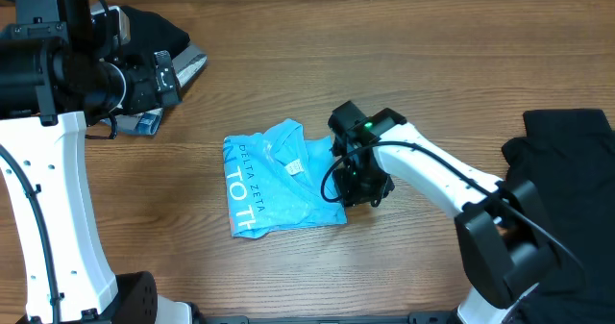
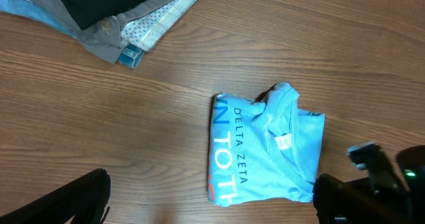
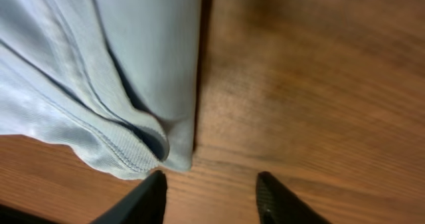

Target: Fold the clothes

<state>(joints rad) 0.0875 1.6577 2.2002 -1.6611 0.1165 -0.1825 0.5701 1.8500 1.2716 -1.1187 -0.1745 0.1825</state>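
Along the right edge of the table [image 1: 432, 84], reaching toward the near-right corner, lies a black garment [image 1: 567, 151] in a loose heap. A little further in, the right hand [image 3: 211, 196] is down low over the wood. Its two dark fingers [image 3: 143, 201] are parted with nothing between them, and they sit just beside the near-right corner of the T-shirt [image 1: 279, 185].

The light-blue shirt lies around the middle of the table, folded into a rough rectangle. Dark lettering reading "DELTA ZETA" runs along its left side, with larger letters next to it. The collar bunches up at the shirt's far edge, and a small neck label [image 1: 296, 167] faces up.

Beyond it, toward the far-left corner, the left hand [image 1: 171, 72] hangs above the table. Its fingers are spread wide and hold nothing. Under and behind it sits a pile of clothes [image 2: 143, 28], with black cloth on top of grey, patterned and denim pieces.
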